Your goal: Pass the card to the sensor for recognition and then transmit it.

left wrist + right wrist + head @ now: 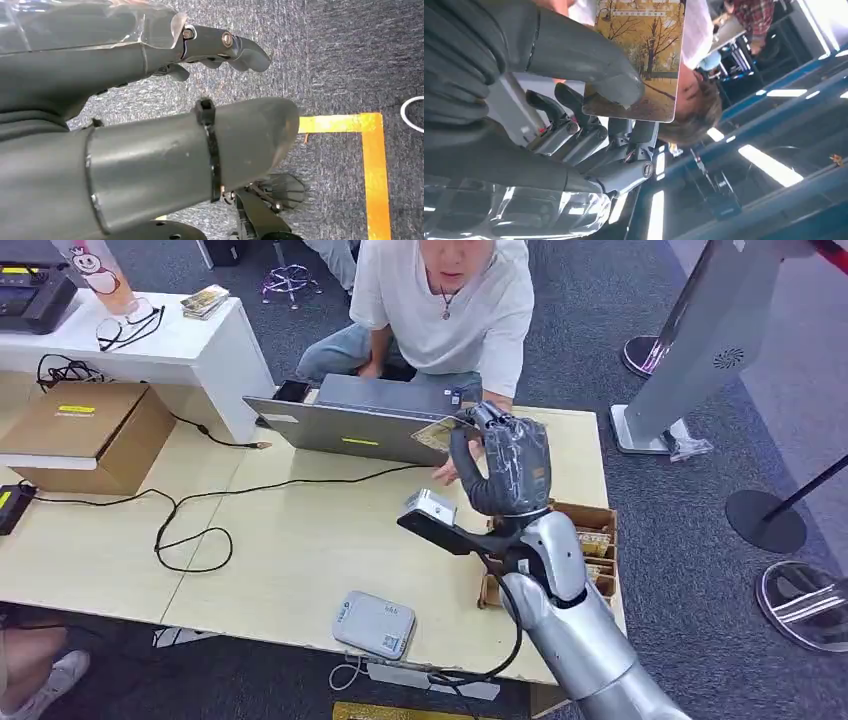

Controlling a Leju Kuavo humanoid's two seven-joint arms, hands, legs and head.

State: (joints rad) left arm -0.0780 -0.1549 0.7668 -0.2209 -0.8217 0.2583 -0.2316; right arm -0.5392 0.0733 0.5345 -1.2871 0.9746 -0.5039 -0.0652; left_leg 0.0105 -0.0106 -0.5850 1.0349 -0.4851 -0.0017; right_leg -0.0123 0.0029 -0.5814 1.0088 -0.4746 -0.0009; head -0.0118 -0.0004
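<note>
Fingers (574, 125) and thumb of the right hand (505, 465) pinch a card (644, 55) printed with autumn trees; the right wrist view shows that picture side close up, the thumb pressed on its lower edge and the darker fingers curled behind it. From the head view the card (437, 433) is a small tan sliver at centre frame, held up just in front of the open laptop (350, 425) and a seated person in a white shirt (450, 300).

Left to right in the head view: a cardboard box (85, 430) at the left, a black cable looping over the tabletop (290, 540), a grey card reader (373, 625) near the bottom edge, then the silver right arm rising from lower right, wrist bent, hand upright.

Over grey carpet with yellow tape, the left hand (150, 100) hangs with fingers slightly apart, holding nothing.
</note>
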